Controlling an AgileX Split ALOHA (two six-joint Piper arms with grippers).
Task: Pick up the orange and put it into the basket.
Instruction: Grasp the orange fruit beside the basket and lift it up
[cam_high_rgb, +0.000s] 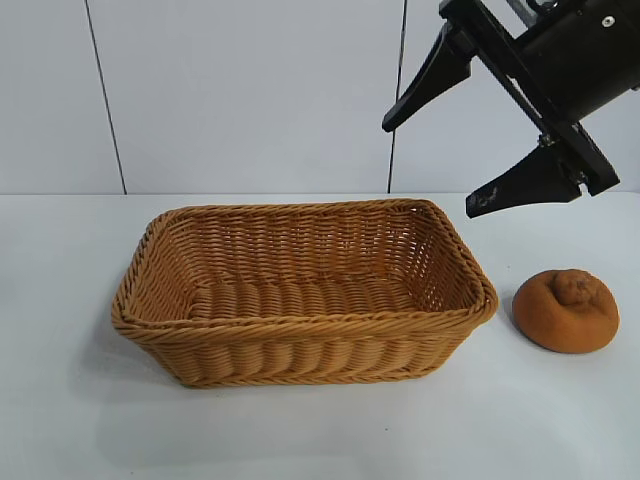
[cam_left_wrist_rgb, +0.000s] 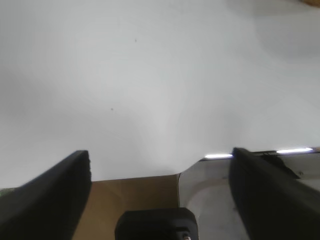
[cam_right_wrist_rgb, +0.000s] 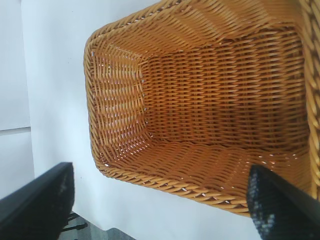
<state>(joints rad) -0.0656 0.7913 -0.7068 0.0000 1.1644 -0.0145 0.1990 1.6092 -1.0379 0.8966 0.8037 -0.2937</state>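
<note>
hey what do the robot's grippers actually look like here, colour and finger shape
The right gripper in the exterior view is matte black: two wedge-shaped fingers tapering to blunt tips, mounted on a boxy black body with a crossbar. Its own wrist view shows a finely textured, dimpled pad on one finger. The left gripper appears only in its wrist view, with similar thick black fingers and a rounded black block between them. No cables or markings are discernible.

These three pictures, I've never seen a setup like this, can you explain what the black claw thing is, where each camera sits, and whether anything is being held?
It is a two-armed table robot. The outside camera shows the right gripper, open and empty, hanging above a white table. On the table sit an empty wicker basket and, beside it, an orange. The other two pictures come from cameras on the wrists: the right one looks into the basket, the left one shows the open, empty left gripper over bare table.
</note>
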